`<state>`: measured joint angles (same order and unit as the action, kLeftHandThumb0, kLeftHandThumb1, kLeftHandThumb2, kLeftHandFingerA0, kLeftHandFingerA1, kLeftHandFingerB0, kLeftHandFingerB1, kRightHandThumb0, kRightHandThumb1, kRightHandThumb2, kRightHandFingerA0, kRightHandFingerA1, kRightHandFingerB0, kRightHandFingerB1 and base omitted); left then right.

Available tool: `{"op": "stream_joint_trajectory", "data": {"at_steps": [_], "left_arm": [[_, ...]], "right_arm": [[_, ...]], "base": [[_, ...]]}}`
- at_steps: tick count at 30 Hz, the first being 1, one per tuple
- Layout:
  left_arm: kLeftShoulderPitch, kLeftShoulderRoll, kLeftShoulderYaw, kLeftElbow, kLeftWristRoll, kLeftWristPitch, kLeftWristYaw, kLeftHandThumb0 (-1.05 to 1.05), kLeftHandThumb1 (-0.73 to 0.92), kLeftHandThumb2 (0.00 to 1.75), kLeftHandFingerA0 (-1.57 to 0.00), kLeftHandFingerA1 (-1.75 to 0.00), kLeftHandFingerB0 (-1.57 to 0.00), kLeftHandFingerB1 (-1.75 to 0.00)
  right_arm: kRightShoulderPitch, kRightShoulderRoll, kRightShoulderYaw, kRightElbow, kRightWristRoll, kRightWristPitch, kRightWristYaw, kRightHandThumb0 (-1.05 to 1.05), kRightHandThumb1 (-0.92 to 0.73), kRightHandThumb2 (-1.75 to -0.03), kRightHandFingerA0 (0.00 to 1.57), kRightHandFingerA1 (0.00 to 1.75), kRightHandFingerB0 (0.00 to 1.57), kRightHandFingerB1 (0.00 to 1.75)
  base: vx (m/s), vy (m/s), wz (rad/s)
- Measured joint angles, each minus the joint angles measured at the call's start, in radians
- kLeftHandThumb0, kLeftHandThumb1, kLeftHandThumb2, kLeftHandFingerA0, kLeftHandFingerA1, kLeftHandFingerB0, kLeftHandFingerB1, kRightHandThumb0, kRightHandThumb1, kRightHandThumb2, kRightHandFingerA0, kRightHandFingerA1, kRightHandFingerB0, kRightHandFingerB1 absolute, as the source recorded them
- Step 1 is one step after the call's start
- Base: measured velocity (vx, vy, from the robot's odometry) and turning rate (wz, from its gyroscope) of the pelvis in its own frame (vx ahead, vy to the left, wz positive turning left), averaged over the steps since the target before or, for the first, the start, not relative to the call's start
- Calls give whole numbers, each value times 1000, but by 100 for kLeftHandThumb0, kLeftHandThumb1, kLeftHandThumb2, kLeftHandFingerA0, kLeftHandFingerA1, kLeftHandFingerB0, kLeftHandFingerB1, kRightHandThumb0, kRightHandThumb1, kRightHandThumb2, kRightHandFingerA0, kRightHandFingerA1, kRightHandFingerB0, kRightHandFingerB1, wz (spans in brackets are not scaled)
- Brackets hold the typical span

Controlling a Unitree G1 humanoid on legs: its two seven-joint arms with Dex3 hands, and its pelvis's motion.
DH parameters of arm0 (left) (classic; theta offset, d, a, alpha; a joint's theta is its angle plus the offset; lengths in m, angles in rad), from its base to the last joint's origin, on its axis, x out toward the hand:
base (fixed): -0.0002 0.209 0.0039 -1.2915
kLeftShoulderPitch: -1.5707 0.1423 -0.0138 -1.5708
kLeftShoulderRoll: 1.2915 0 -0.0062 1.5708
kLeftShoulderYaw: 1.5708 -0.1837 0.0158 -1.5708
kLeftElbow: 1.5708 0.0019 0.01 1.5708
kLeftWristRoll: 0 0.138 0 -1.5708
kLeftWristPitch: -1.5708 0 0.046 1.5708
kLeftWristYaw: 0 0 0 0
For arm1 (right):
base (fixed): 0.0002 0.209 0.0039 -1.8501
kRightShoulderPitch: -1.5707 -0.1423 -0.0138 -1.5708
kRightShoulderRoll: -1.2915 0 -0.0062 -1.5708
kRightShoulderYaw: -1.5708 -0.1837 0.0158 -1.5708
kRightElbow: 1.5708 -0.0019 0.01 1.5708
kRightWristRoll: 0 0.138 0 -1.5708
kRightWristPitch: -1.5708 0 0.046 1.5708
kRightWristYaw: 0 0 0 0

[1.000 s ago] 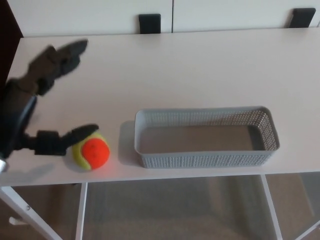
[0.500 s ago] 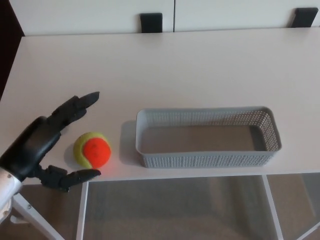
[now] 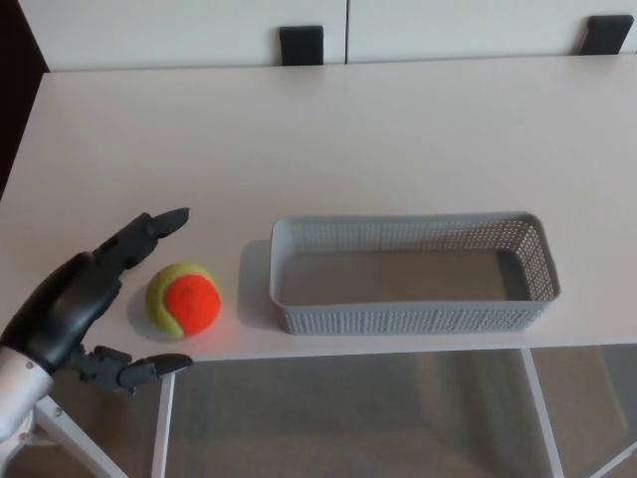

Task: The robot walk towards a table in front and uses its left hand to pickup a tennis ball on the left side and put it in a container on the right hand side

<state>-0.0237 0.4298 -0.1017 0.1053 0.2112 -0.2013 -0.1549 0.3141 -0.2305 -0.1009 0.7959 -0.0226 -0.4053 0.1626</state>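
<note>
One hand [image 3: 75, 304], the left, hangs at the tabletop's [image 3: 348, 129] near left edge, fingers [image 3: 149, 231] spread apart, holding nothing. Just right of it the ball [image 3: 184, 299] lies on the tabletop, with the basket [image 3: 413, 317] near on its right.

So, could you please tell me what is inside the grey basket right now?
Nothing visible: the grey basket shows only its bare floor, though its near wall hides a strip. The tennis ball sits outside, on its left.
</note>
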Motion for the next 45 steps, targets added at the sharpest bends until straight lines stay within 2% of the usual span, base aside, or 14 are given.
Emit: {"op": "stream_joint_trajectory", "data": {"at_steps": [20, 23, 24, 25, 27, 28, 33, 39, 40, 41, 42, 43, 44, 45], "left_arm": [[-56, -79, -15, 118, 172, -5, 222, -43, 34, 60, -29, -44, -13, -32], [-57, -84, -20, 121, 178, -5, 224, -35, 35, 51, -37, -40, -19, -28], [-58, -87, -25, 124, 179, -5, 225, -23, 20, 75, -30, -58, -5, -45], [-58, -90, -32, 129, 181, -5, 225, -23, 20, 75, -30, -58, -5, -45], [-59, -93, -40, 134, 184, -5, 226, -25, 21, 76, -29, -58, -3, -44], [-59, -95, -46, 135, 187, -5, 226, -37, 36, 51, -38, -40, -18, -28], [-61, -97, -74, 151, 202, -5, 225, -49, 33, 62, -33, -46, -14, -33], [-86, -98, -113, 195, 226, 1, 223, -52, 37, 66, -48, -52, -15, -35], [-93, -97, -119, 199, 233, 6, 222, -39, 51, 56, -79, -53, -28, -31], [-108, -94, -128, 204, 244, 20, 219, -39, 51, 56, -79, -53, -28, -31], [-124, -91, -135, 204, 253, 36, 215, -24, 75, 64, -94, -55, -47, -37], [-133, -90, -138, 205, 258, 46, 213, -18, 74, 63, -111, -69, -57, -41], [-143, -90, -141, 206, 260, 57, 212, -18, 74, 63, -111, -69, -57, -41], [-151, -90, -143, 207, 262, 66, 212, -11, 69, 61, -113, -85, -84, -51]], "right_arm": [[-9, -1, 2, -18, -3, 28, -3, -31, -57, -56, 64, 53, 50, 41], [-12, -1, 2, -18, -3, 28, -5, -30, -57, -56, 64, 53, 50, 42], [-13, -1, 1, -17, -2, 28, -5, -30, -57, -57, 64, 52, 50, 42], [-16, -1, 1, -14, -2, 28, -5, -30, -57, -57, 64, 52, 50, 42], [-18, -1, 1, -12, -2, 28, -5, -30, -57, -57, 64, 54, 50, 42], [-20, -1, 1, -12, -2, 27, -5, -32, -57, -57, 64, 53, 49, 41], [-22, -1, 3, -15, -4, 29, -4, -32, -58, -57, 64, 51, 49, 40], [-25, -6, 7, -22, -7, 39, 1, -32, -57, -57, 63, 53, 49, 41], [-25, -7, 7, -22, -7, 40, 2, -32, -56, -57, 63, 53, 49, 41], [-28, -7, 7, -22, -7, 42, 4, -32, -56, -57, 63, 53, 49, 41], [-31, -8, 8, -22, -7, 43, 6, -32, -56, -56, 65, 52, 50, 41], [-32, -7, 8, -23, -7, 44, 6, -31, -56, -56, 65, 52, 50, 41], [-32, -7, 8, -24, -7, 47, 6, -31, -56, -56, 65, 52, 50, 41], [-32, -7, 8, -24, -7, 48, 6, -31, -57, -56, 65, 52, 50, 41]], "base": [[0, 0, 0], [0, 0, 0], [0, 0, 0], [0, 0, 0], [0, 0, 0], [0, 0, 0], [0, 0, 0], [0, 0, 0], [0, 0, 0], [0, 0, 0], [0, 0, 0], [0, 0, 0], [0, 0, 0], [0, 0, 0]]}}
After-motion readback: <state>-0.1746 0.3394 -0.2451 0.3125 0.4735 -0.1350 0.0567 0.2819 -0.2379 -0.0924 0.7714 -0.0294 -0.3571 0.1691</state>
